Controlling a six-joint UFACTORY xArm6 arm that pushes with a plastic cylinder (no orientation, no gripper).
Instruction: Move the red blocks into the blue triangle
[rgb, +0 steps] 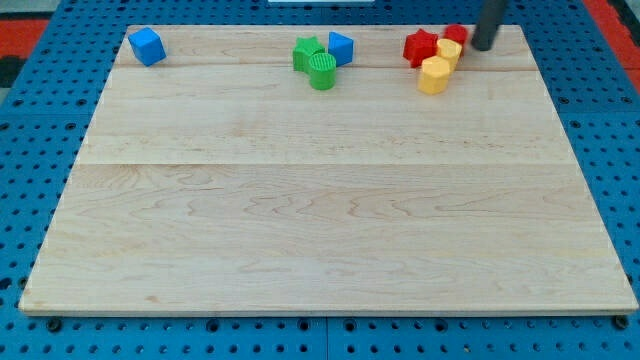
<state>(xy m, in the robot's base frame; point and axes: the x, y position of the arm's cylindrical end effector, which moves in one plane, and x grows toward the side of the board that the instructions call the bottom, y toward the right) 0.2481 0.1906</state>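
A red star block (420, 47) sits near the view's top right of the wooden board (320, 200). A second red block (457, 35) lies just right of it, partly hidden behind the upper yellow block. A blue triangle block (341, 47) sits to the left of the red star, next to the green blocks. My tip (483, 46) is at the view's top right, just right of the second red block and close to it.
Two yellow blocks (435, 74) (449, 50) lie against the red blocks, below and between them. A green star (308, 52) and a green cylinder (321, 72) touch the blue triangle's left side. A blue cube (147, 46) sits at the top left corner.
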